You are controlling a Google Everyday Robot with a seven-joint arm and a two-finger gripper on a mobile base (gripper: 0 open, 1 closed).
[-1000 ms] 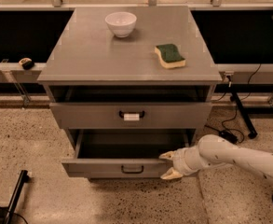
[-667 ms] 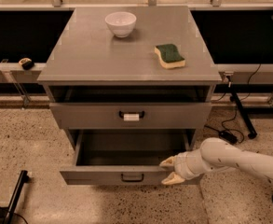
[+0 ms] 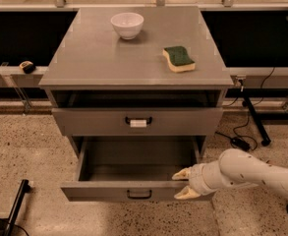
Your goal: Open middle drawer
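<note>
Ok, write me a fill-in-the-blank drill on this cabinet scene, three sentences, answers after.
1. The pincer is at the front panel of the middle drawer, which stands ____.
2. The drawer above it carries a white ____ on its handle.
3. On the cabinet top sit a green sponge and a white ____.
Missing words: open; tag; bowl.

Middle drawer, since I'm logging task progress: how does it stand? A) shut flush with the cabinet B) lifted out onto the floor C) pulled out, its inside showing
C: the middle drawer juts well forward of the tagged drawer above it, its inside showing, with the gripper at its front's right end.
</note>
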